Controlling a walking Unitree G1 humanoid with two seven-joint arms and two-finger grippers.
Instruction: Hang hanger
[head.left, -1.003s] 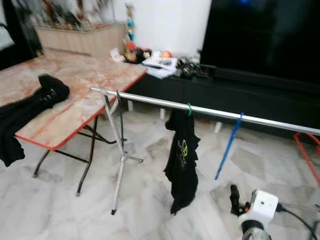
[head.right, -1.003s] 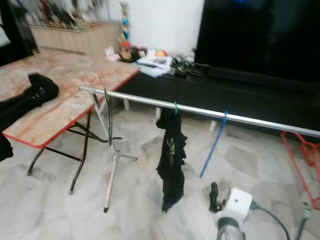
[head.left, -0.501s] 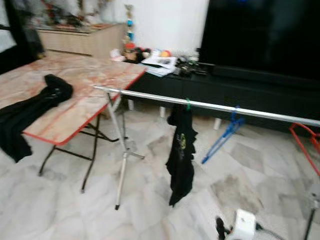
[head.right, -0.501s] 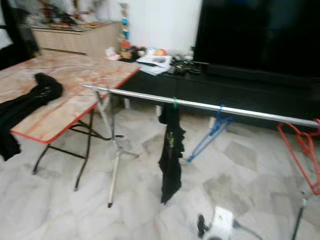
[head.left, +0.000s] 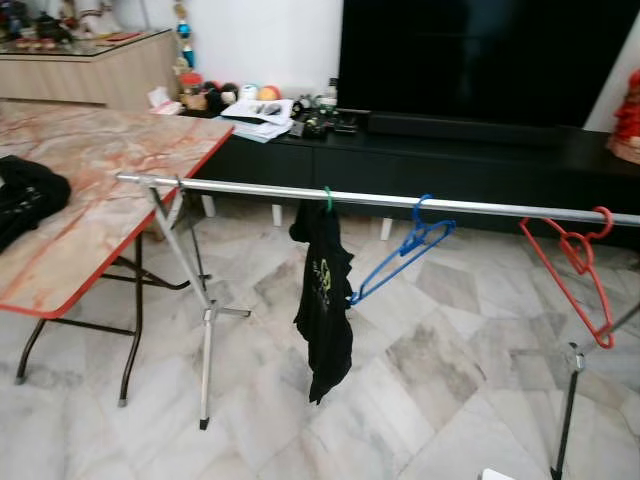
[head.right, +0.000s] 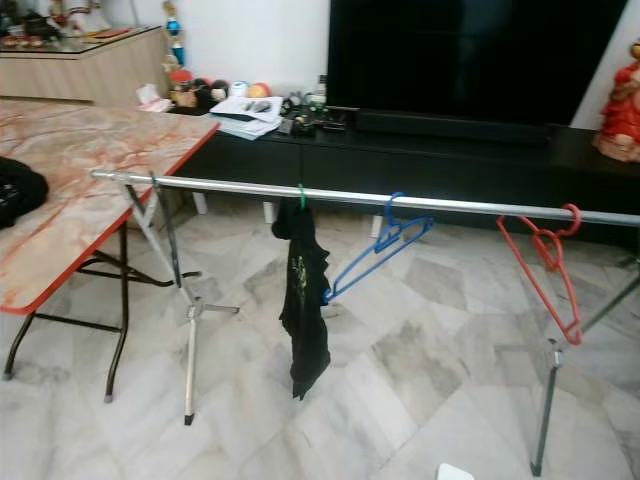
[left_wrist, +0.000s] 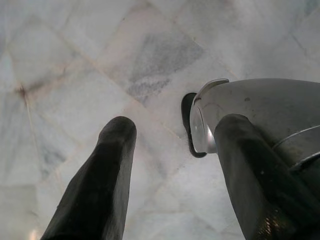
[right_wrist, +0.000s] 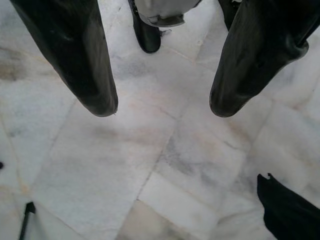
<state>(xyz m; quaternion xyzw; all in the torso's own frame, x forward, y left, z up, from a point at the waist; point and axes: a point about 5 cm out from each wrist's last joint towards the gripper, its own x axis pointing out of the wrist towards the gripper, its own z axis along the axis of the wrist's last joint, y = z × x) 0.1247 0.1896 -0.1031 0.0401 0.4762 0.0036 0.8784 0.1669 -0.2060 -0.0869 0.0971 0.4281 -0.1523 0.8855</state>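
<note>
Three items are being carried by the silver rail (head.left: 400, 200) in the left eye view: a black garment (head.left: 324, 290) on a green hook left of centre, a blue hanger (head.left: 405, 250) tilted just right of it, and a red hanger (head.left: 575, 265) near the right end. The rail is being supported by a tripod stand (head.left: 195, 300) at the left and a second stand (head.left: 570, 400) at the right. A marble-topped folding table (head.left: 90, 200) is being seen at the far left, with dark clothing (head.left: 25, 190) lying on it. A low black cabinet (head.left: 450, 165) with papers and small objects is being seen along the far wall.

The right eye view is presenting the same arrangement, the blue hanger (head.right: 375, 250) being hooked on the rail between garment and red hanger.

In the left wrist view, the left gripper (left_wrist: 172, 150) is being held over the marble floor (left_wrist: 75, 65) with its black fingers (left_wrist: 107, 175) spread apart and nothing between them.

In the right wrist view, the right gripper (right_wrist: 162, 107) is likewise being held wide and empty above the floor, with a dark cloth edge (right_wrist: 287, 210) nearby.
</note>
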